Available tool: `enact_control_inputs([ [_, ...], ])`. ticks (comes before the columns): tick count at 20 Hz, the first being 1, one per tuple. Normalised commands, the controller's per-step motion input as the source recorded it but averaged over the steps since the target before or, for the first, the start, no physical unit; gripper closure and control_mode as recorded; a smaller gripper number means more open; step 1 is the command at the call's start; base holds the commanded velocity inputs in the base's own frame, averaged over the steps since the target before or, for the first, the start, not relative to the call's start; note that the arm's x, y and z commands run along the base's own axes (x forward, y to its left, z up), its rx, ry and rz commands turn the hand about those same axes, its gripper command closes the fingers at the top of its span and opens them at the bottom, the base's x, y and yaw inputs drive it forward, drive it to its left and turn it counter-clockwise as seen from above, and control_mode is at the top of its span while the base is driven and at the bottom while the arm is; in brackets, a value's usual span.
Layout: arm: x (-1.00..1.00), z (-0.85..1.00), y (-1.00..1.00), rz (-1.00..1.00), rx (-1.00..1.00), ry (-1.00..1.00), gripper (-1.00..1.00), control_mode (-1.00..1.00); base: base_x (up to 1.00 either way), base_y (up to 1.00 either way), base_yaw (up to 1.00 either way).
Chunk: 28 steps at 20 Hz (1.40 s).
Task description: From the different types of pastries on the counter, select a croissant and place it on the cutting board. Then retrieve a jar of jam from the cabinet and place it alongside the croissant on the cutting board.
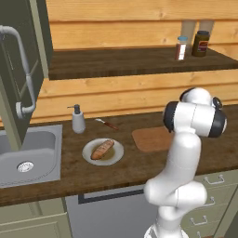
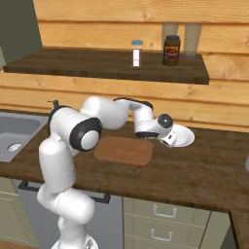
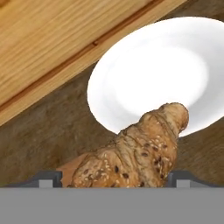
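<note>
A seeded golden-brown croissant (image 3: 135, 153) sits between my two fingertips, close to the camera and clear of the white plate (image 3: 157, 74), which is bare. My gripper (image 3: 113, 177) is shut on the croissant. In the right base view the gripper (image 2: 145, 135) hangs low over the far right corner of the cutting board (image 2: 124, 150), just left of the plate (image 2: 184, 138). My own arm hides part of the board (image 1: 148, 138) in the left base view. The cabinet (image 1: 21, 14) rises at the far left. The jar of jam is out of view.
A second plate with a long pastry (image 1: 103, 151) lies left of the board, with a knife (image 1: 107, 123) and a soap dispenser (image 1: 78, 120) behind it. The sink (image 1: 28, 153) is far left. On the wall shelf stand a blue-capped bottle (image 2: 137, 53) and a dark brown jar (image 2: 171, 50).
</note>
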Motion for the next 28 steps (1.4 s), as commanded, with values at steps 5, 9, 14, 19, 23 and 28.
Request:
enact_control_inputs([
  [5,-0.31,0.22,0.38,0.09,0.0,0.06,1.0,-1.0,0.0,0.0,0.0],
  [9,-0.07,0.03,0.24,0.04,0.0,0.02,1.0,-1.0,0.0,0.0,0.0],
  [14,-0.61,-0.11,0.33,0.04,0.0,0.1,1.0,-1.0,0.0,0.0,0.0],
  [19,-0.11,0.0,0.55,0.03,0.0,0.09,1.0,-1.0,0.0,0.0,0.0],
  [23,0.01,0.0,0.42,0.02,0.0,0.09,1.0,-1.0,0.0,0.0,0.0],
  [28,0.3,-0.12,0.04,0.01,0.0,0.04,1.0,-1.0,0.0,0.0,0.0],
])
